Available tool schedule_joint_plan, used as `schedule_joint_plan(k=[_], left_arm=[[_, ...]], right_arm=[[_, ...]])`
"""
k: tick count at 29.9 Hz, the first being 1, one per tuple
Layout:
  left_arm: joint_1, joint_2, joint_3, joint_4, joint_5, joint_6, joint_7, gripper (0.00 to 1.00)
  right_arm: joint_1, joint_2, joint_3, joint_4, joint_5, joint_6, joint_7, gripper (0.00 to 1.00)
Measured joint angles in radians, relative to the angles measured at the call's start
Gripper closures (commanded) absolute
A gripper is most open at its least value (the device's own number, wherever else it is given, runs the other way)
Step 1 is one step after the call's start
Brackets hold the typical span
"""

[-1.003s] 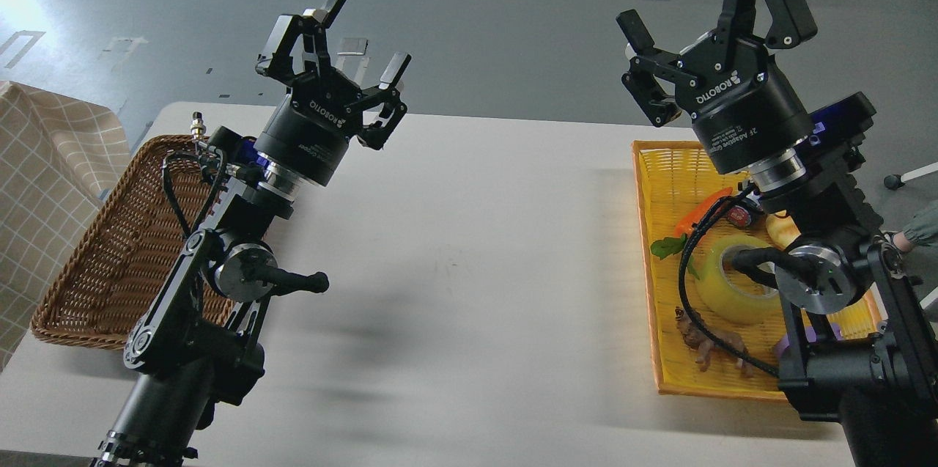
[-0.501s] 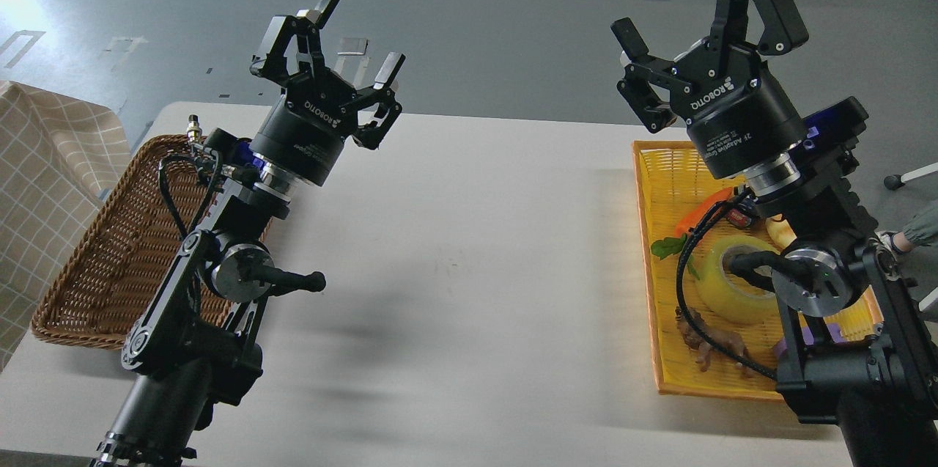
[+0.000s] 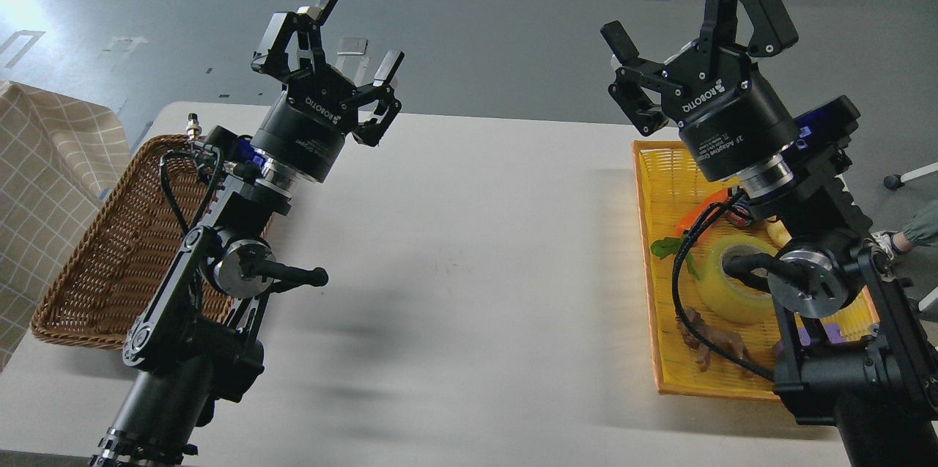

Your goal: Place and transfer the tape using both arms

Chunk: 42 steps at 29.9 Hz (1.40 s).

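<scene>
The tape (image 3: 725, 291), a translucent yellow roll with a pale core, lies in the yellow tray (image 3: 663, 181) at the right, partly hidden behind my right arm's joint and cable. My right gripper (image 3: 652, 1) is open and empty, raised high above the tray's far end, well above the tape. My left gripper (image 3: 357, 33) is open and empty, raised above the table's far left part next to the brown wicker basket (image 3: 110, 247).
The yellow tray also holds an orange carrot toy (image 3: 700, 212) with green leaves, a brown figure (image 3: 714, 346) and a purple thing (image 3: 806, 339). A checked cloth (image 3: 44, 188) hangs at the far left. The white table (image 3: 469, 269) lies between the two containers.
My right gripper has shifted slightly left and a little lower, still open. My left gripper has barely moved. The tape has not moved.
</scene>
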Motion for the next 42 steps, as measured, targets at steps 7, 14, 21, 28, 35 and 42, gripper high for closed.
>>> schedule_joint_plan(k=[7, 14, 21, 28, 35, 42], left_arm=[[0.007, 0.000, 0.004, 0.002, 0.004, 0.001, 0.001, 0.02], [0.011, 0.000, 0.002, -0.004, 0.005, 0.003, 0.001, 0.02], [0.011, 0.000, 0.000, -0.005, 0.005, 0.002, 0.001, 0.02], [0.012, 0.000, -0.006, -0.006, 0.002, -0.002, -0.012, 0.02], [0.012, 0.000, -0.008, -0.007, -0.001, -0.009, -0.017, 0.02], [0.014, 0.000, -0.007, -0.007, -0.003, -0.009, -0.100, 0.02]], right_arm=[[-0.003, 0.000, -0.001, 0.000, 0.000, 0.000, -0.006, 0.00], [-0.008, 0.000, -0.001, -0.002, -0.002, -0.002, -0.007, 0.00], [-0.010, 0.000, -0.001, -0.002, -0.002, -0.002, -0.006, 0.00], [-0.011, 0.000, 0.000, -0.001, -0.002, -0.003, -0.006, 0.00], [-0.013, 0.000, 0.000, -0.001, -0.003, -0.007, -0.006, 0.00], [-0.013, 0.000, 0.000, -0.002, -0.003, -0.008, -0.006, 0.00]])
